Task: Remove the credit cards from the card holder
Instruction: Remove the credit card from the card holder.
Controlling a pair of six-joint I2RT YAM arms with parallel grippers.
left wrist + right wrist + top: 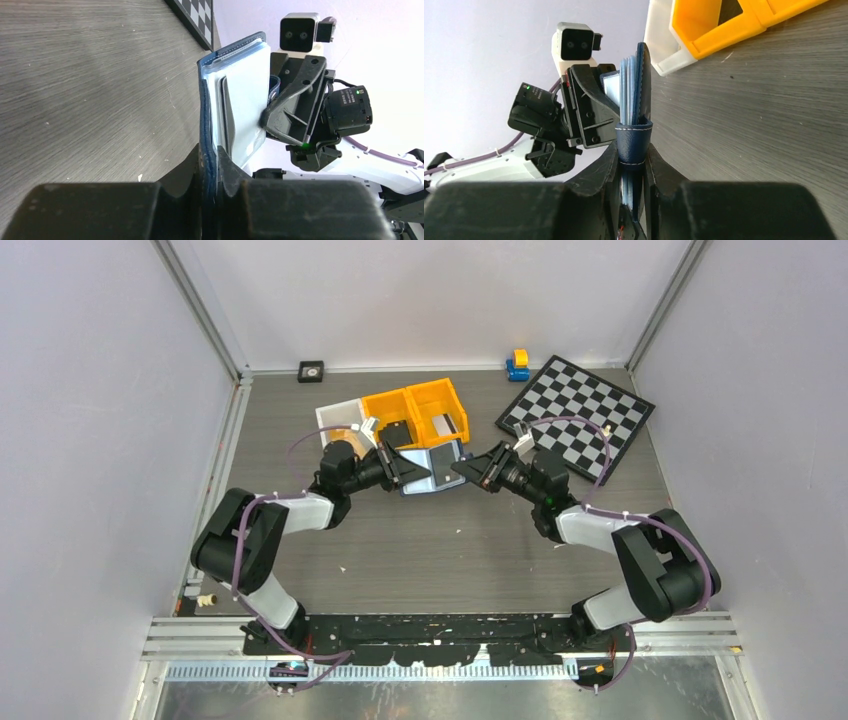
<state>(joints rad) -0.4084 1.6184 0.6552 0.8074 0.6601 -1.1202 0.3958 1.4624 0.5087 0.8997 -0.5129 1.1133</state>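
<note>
Item: small navy-blue folding card holder [242, 90] with a pale blue-grey pocketed inside, held open and upright in the air above the grey wood-grain table [450, 550].
Left gripper [209, 167]: clamped on the holder's navy edge.
Right gripper [633, 155]: clamped on the opposite side, over the stitched navy tab.
Credit cards: not distinguishable from the pocket layers.
Nearby: orange plastic bins [415, 405] just behind; black-and-white chessboard [578, 415] to the right.

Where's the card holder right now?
Top view: the card holder is mid-table, clamped between the left gripper and the right gripper, just on the near side of the orange bins.
</note>
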